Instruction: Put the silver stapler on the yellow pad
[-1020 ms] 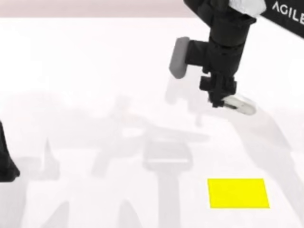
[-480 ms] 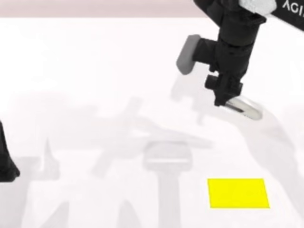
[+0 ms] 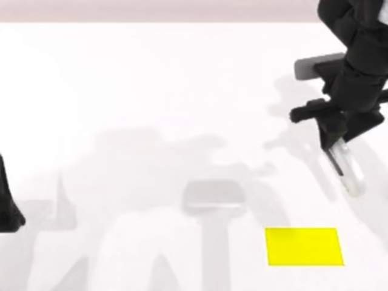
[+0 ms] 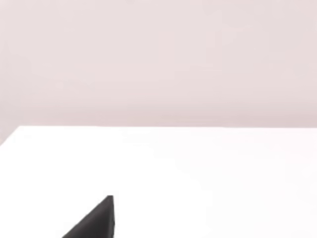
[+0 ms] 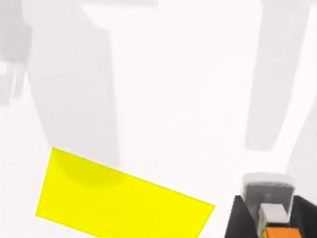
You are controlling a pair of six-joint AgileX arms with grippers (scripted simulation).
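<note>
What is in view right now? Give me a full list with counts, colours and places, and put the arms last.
silver stapler: one, silver-white, held off the table in the right gripper, near the top view's right edge, beyond the pad and not over it.
yellow pad: one, bright yellow, flat on the table near its front right, nothing on it.
table: one, white, under everything.
right gripper: one, black, at the top view's right, shut on the stapler.
left arm: one, black, parked at the top view's left edge; its gripper is barely in view.
</note>
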